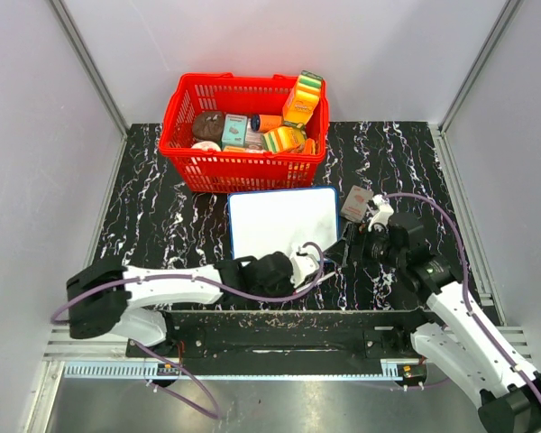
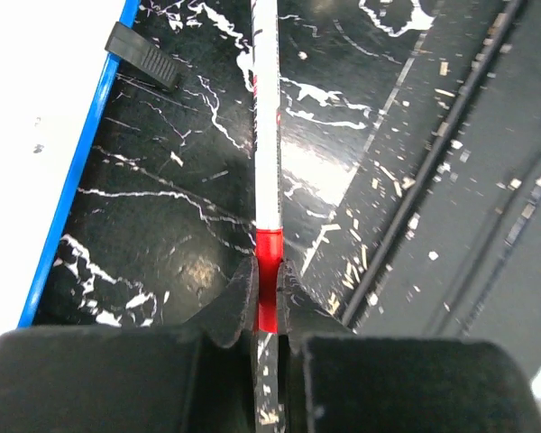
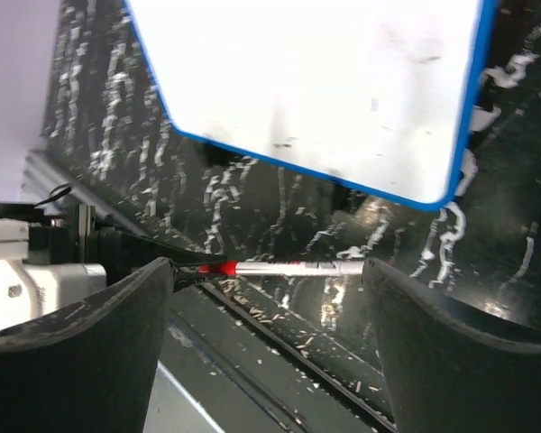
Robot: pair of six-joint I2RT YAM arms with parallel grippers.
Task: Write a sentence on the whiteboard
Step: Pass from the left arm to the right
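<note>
Marker grasp: left fingers (image 2: 239,302) pinched shut on the red-ended white marker (image 2: 267,135).
Next, probably hand it over to the right gripper; right fingers (image 3: 90,334) spread wide, empty.

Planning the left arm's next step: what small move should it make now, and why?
Probably bring the marker's free end between the right fingers and hold it there for them to close on: the left pincer is shut on the marker's red end, and the right pincer stands open.
</note>
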